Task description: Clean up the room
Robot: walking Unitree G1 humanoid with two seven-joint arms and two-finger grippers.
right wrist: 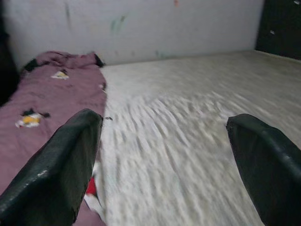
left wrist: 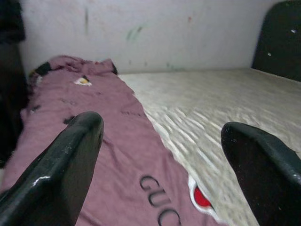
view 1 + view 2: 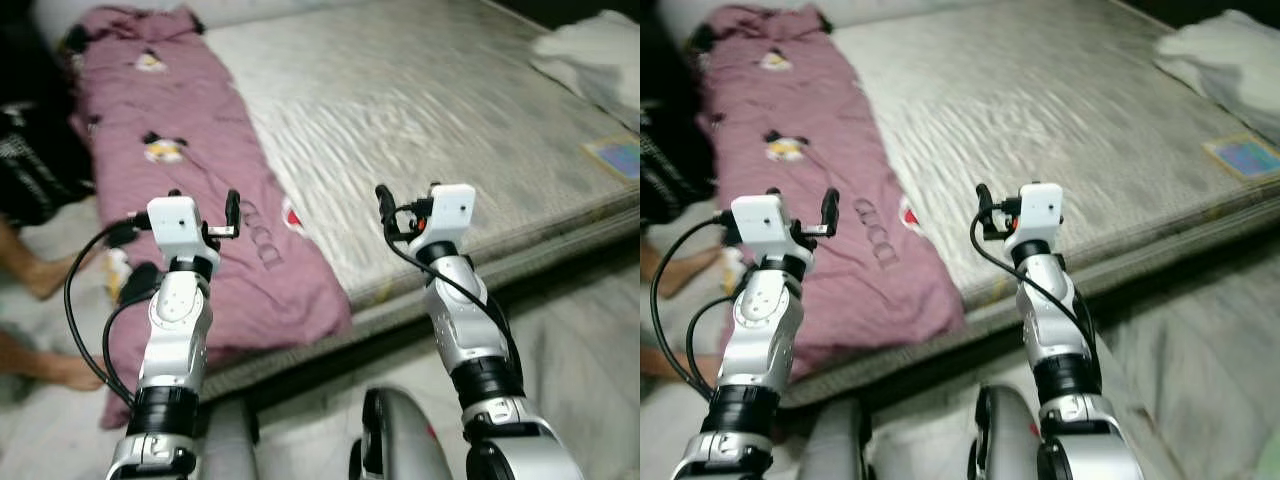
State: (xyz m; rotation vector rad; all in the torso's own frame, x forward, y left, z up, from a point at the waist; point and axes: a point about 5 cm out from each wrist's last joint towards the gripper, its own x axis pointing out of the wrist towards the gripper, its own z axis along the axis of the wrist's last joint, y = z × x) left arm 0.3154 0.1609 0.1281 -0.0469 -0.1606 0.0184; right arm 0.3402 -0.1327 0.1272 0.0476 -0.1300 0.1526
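One bare mattress (image 3: 430, 110) is seen across the upper and middle part of the head views, and one mauve blanket (image 3: 215, 170) printed with cartoon figures and lettering is laid lengthwise along its left portion, its lower end draped over the near edge of the mattress. One white pillow or bundle of cloth (image 3: 590, 55) is placed at the upper right corner, and one small colourful flat item (image 3: 615, 155), too blurred to be identified, is set near the right edge below it. Two grippers are raised side by side in the lower half of the frame: the left gripper (image 3: 205, 205) is held over the blanket, the right gripper (image 3: 405, 205) over the bare mattress just beside the blanket's edge. In each wrist view the two black fingers (image 2: 61, 174) are spread wide with nothing between them. Part of a person's bare limbs (image 3: 35, 270) is visible at the left edge, beside the bed. A strip of pale floor (image 3: 590, 330) is left free at the lower right.
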